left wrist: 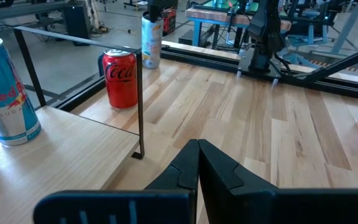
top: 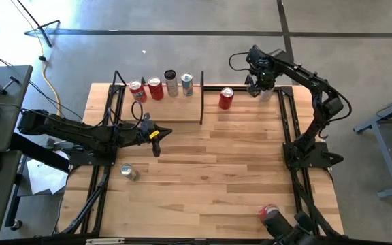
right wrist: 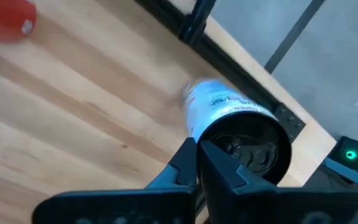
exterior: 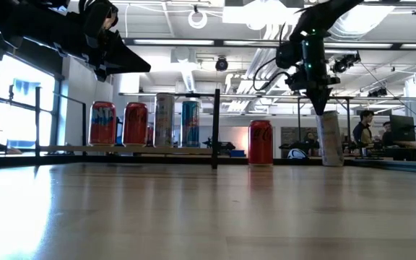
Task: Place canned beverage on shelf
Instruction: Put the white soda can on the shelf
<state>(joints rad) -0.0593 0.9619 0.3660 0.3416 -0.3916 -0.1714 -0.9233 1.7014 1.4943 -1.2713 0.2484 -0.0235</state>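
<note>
The pale wood shelf (top: pixel 175 110) stands at the table's far left-middle, with its thin upright end panel (top: pixel 202 99) on the right. Several cans (top: pixel 155 88) stand upright in a row on its far edge. A red cola can (top: pixel 226 98) stands on the table just right of the panel. A tall pale can (top: pixel 265 94) stands near the far right corner. My right gripper (top: pixel 258 83) is shut and points down right at this can's top (right wrist: pixel 247 140). My left gripper (top: pixel 156 141) is shut and empty, in the air by the shelf's near edge. My right gripper's shut fingertips (right wrist: pixel 191 155) point down from above beside the rim of the pale can's top (right wrist: pixel 213 134). The can stands with its base on the table (exterior: pixel 331 137). I cannot tell whether the fingers touch it.
A silver can (top: pixel 128 171) stands upright on the near left of the table. A red can (top: pixel 267 213) is at the near right edge. Black frame rails (top: pixel 291 129) run along both sides. People sit in the room beyond the far edge (exterior: pixel 367 126).
</note>
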